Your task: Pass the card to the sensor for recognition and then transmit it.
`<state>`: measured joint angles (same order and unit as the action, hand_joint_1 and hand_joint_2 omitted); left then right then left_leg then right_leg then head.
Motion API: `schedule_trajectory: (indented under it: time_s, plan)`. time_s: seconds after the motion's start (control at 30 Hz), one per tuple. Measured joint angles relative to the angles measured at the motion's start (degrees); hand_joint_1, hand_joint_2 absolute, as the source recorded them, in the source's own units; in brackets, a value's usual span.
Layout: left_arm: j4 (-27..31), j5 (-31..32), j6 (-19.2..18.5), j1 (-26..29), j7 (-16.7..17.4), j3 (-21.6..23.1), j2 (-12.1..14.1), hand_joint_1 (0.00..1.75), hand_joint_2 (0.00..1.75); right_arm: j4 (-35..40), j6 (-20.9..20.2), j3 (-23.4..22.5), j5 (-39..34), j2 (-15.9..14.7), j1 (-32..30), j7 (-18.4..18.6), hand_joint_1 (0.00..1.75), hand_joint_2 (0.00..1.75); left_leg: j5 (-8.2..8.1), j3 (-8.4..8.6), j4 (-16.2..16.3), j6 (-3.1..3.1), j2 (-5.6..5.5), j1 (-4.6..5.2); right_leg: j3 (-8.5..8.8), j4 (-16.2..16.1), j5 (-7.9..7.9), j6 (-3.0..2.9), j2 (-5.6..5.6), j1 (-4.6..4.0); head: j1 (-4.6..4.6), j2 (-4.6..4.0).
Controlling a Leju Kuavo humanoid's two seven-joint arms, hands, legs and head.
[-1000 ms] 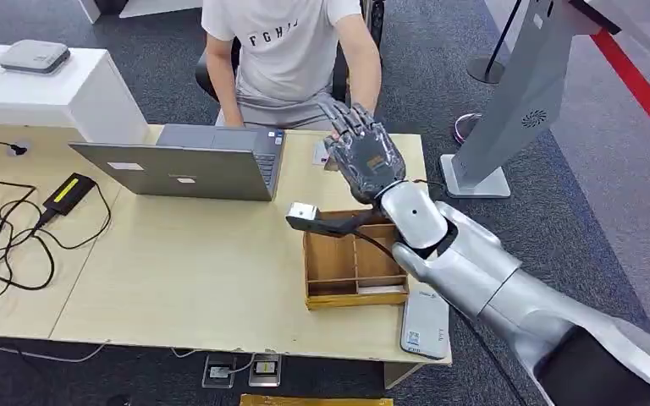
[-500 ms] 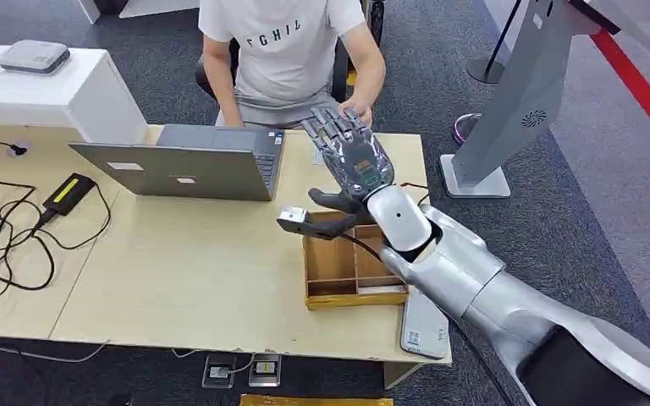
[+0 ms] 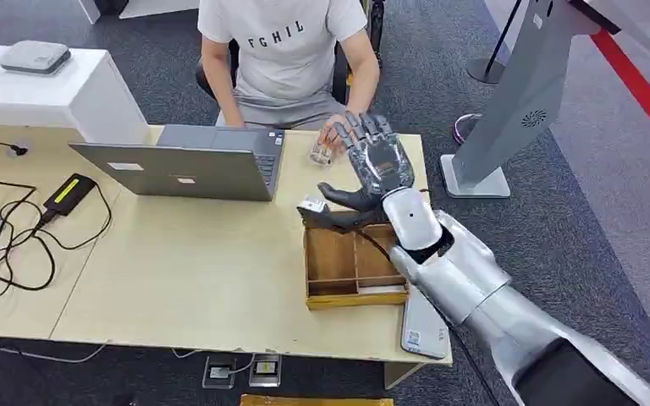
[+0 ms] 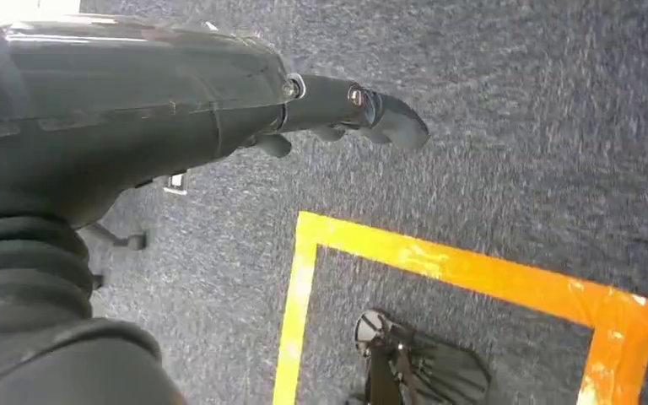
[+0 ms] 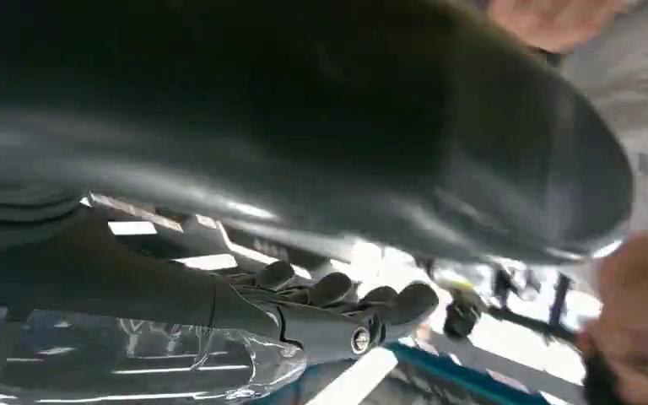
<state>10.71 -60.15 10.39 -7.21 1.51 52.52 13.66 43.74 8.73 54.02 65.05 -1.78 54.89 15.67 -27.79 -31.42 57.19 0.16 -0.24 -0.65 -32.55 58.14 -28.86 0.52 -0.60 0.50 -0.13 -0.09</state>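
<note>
At the counter's far edge: the card (image 3: 321, 154) looks like that small pale thing lying flat beside the laptop (image 3: 186, 165), right under the person's hand (image 3: 336, 131). Can't tell if they're actually touching it yet.
Your right hand: the right hand (image 3: 378, 161) is released, palm down and fingers spread, with nothing in it, just beside the card.
What changed: a second ago the person's hand was up off the counter. Now it's come down to the card, and your hand has swung toward the laptop and back.
What that means: I'd say you're in the hand-over part and the card is basically theirs.
Your left hand: the left hand (image 4: 337, 105) hangs over the grey carpet (image 4: 515, 152) and yellow tape (image 4: 472, 270). Can't tell if it's clenched.
Counter: the pale wood counter (image 3: 195, 262) has a wooden tray (image 3: 351, 262) under your forearm and cables (image 3: 8, 228) at the left end.
Room: a white kiosk stand (image 3: 516, 101) stands off to the right.
</note>
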Motion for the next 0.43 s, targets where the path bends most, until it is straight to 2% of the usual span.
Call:
schedule_trajectory:
  time_s: [0.1, 0.17, 0.27, 0.43]
  plan:
    - [0.0, 0.0, -0.3, 0.7, 0.0, 0.0, 0.3, 0.0, 0.0, -0.1, 0.0, -5.8, -2.6, -5.5, -0.7, -3.2, 0.0, 0.0, -0.01, -0.08, 0.0, 0.02, -0.11, 0.0, 0.11, 0.0, 0.01, 0.01, -0.1, 0.02, 0.07, 0.0]
    - [-0.1, 0.0, -0.3, 0.9, 0.0, 0.0, 0.5, 0.0, 0.0, -0.2, -0.2, -9.7, -2.1, -7.3, -1.5, -3.2, 0.0, 0.0, -0.07, -0.05, 0.0, 0.02, 0.27, 0.02, 0.03, -0.1, 0.05, 0.05, 0.29, 0.06, 0.0, 0.0]
    - [-0.2, 0.1, -0.4, 0.6, 0.0, 0.0, 0.6, 0.0, 0.0, -0.1, -1.1, -14.1, -1.7, -9.8, -3.0, -1.5, 0.0, 0.0, -0.09, -0.03, 0.1, 0.07, 0.3, 0.03, -0.03, -0.1, 0.07, 0.08, 0.28, 0.06, -0.09, 0.0]
    - [-0.2, 0.4, -0.4, 0.8, 0.0, 0.0, 0.7, 0.0, 0.0, 1.1, -2.0, -21.1, -0.2, -16.0, -5.9, -2.7, 0.0, 0.0, -0.1, -0.08, 0.1, 0.08, 0.09, 0.0, 0.03, -0.1, 0.05, 0.07, 0.05, 0.03, -0.02, 0.0]
